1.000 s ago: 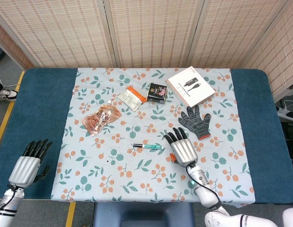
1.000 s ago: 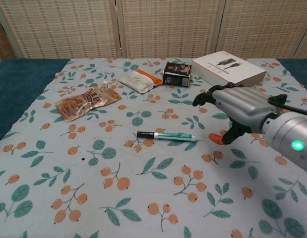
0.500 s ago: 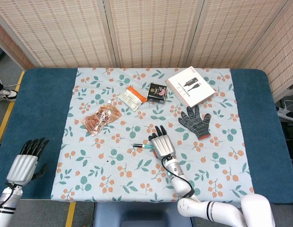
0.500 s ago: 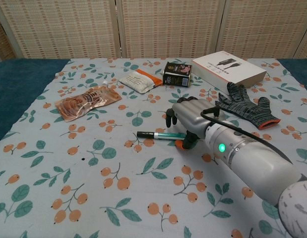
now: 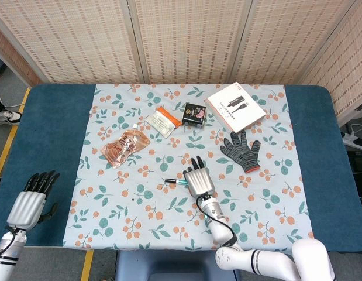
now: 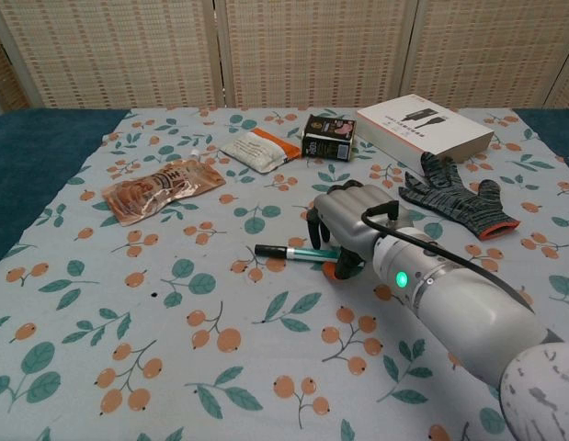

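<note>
A teal pen with a black cap (image 5: pixel 173 181) (image 6: pixel 284 251) lies on the floral cloth near its middle. My right hand (image 5: pixel 198 179) (image 6: pixel 353 225) is over the pen's teal end. Its fingers curl down on the far side of the pen and the thumb sits on the near side. Whether they grip the pen is hidden. The capped end sticks out to the left, flat on the cloth. My left hand (image 5: pixel 31 199) hovers over the blue table at the near left, fingers apart and holding nothing; the chest view does not show it.
A grey knit glove (image 5: pixel 240 149) (image 6: pixel 454 197) lies just right of the right hand. Behind it are a white box (image 5: pixel 235 106), a small black box (image 5: pixel 195 113) and a white-and-orange packet (image 5: pixel 163 121); an orange pouch (image 5: pixel 123 147) lies far to the left.
My right hand swung left from beside the glove to the pen, and its fingers have curled down over the teal end. The pen and my left hand have barely moved.
</note>
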`<state>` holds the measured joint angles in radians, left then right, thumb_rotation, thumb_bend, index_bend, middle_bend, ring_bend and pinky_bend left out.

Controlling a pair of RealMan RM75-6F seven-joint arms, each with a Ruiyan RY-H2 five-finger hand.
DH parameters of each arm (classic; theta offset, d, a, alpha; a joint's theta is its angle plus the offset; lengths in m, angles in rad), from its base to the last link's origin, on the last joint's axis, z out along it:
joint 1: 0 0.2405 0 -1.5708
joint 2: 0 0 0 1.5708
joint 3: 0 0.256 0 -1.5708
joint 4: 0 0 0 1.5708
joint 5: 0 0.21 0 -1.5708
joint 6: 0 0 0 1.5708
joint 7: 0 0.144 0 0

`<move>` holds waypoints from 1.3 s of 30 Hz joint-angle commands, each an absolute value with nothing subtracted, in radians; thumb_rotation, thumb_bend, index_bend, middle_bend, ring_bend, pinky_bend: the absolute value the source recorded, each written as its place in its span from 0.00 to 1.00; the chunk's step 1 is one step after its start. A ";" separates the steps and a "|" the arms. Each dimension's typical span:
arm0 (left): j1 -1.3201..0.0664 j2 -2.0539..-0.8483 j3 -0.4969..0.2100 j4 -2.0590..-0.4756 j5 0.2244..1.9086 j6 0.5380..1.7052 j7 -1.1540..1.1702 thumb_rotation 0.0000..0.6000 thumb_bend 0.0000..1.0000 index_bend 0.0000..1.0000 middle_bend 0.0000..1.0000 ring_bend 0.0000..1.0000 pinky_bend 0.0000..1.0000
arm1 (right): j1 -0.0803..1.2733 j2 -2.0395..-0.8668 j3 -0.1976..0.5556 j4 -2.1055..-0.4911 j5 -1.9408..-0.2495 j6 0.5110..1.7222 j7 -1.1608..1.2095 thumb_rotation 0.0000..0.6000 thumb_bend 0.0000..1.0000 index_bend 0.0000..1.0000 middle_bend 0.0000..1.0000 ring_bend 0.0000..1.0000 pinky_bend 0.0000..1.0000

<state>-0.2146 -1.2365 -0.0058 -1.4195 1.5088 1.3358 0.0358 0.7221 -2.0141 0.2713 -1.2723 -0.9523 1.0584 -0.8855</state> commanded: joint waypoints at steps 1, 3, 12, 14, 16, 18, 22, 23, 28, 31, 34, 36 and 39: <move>-0.214 -1.235 -0.006 -1.422 1.510 1.338 0.036 1.00 0.40 0.00 0.00 0.00 0.05 | 0.727 -2.011 0.268 -1.281 -0.939 1.064 -0.896 1.00 0.25 0.46 0.37 0.07 0.00; -0.214 -1.234 -0.006 -1.423 1.509 1.339 0.036 1.00 0.40 0.00 0.00 0.00 0.05 | 0.731 -2.010 0.267 -1.287 -0.935 1.068 -0.898 1.00 0.25 0.47 0.37 0.07 0.00; -0.224 -1.225 -0.014 -1.450 1.500 1.325 0.053 1.00 0.40 0.00 0.00 0.00 0.05 | 0.744 -2.016 0.251 -1.279 -0.910 1.080 -0.918 1.00 0.26 0.49 0.38 0.08 0.00; -0.219 -1.221 -0.009 -1.445 1.495 1.325 0.050 1.00 0.40 0.00 0.00 0.00 0.05 | 0.746 -2.019 0.248 -1.278 -0.904 1.081 -0.919 1.00 0.26 0.49 0.39 0.09 0.00; -0.216 -1.224 -0.006 -1.434 1.502 1.332 0.039 1.00 0.40 0.00 0.00 0.00 0.05 | 0.749 -2.021 0.247 -1.278 -0.903 1.084 -0.919 1.00 0.26 0.50 0.39 0.09 0.00; -0.215 -1.224 -0.007 -1.431 1.503 1.335 0.034 1.00 0.40 0.00 0.00 0.00 0.05 | 0.752 -2.021 0.245 -1.279 -0.909 1.089 -0.917 1.00 0.27 0.53 0.41 0.10 0.00; -0.215 -1.225 -0.006 -1.429 1.504 1.336 0.031 1.00 0.40 0.00 0.00 0.00 0.05 | 0.755 -2.024 0.233 -1.276 -0.916 1.099 -0.922 1.00 0.30 0.65 0.50 0.18 0.00; -0.215 -1.225 -0.006 -1.428 1.504 1.334 0.031 1.00 0.40 0.00 0.00 0.00 0.05 | 0.756 -2.025 0.231 -1.275 -0.911 1.098 -0.927 1.00 0.31 0.68 0.52 0.20 0.00; -0.215 -1.222 -0.005 -1.431 1.503 1.334 0.030 1.00 0.40 0.00 0.00 0.00 0.05 | 0.760 -2.028 0.225 -1.269 -0.922 1.107 -0.923 1.00 0.39 0.80 0.63 0.30 0.00; -0.215 -1.221 -0.004 -1.430 1.514 1.343 0.022 1.00 0.40 0.00 0.00 0.00 0.05 | 0.755 -2.025 0.208 -1.259 -0.968 1.115 -0.882 1.00 0.40 0.82 0.68 0.35 0.00; -0.216 -1.231 -0.001 -1.416 1.544 1.363 -0.005 1.00 0.41 0.00 0.00 0.00 0.06 | 0.748 -2.011 0.188 -1.264 -1.011 1.123 -0.850 1.00 0.40 0.83 0.72 0.39 0.00; -0.217 -1.234 0.000 -1.412 1.551 1.368 -0.014 1.00 0.42 0.00 0.00 0.00 0.07 | 0.746 -2.007 0.184 -1.267 -1.020 1.124 -0.843 1.00 0.40 0.83 0.73 0.40 0.00; -0.224 -1.253 0.005 -1.401 1.583 1.381 -0.084 1.00 0.43 0.07 0.05 0.02 0.18 | 0.740 -1.989 0.177 -1.288 -1.053 1.132 -0.814 1.00 0.40 0.84 0.74 0.41 0.00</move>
<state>-0.2181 -1.2379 0.0007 -1.4093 1.5597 1.3710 -0.0322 0.7450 -2.0021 0.1820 -1.2735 -1.0289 1.1257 -0.8344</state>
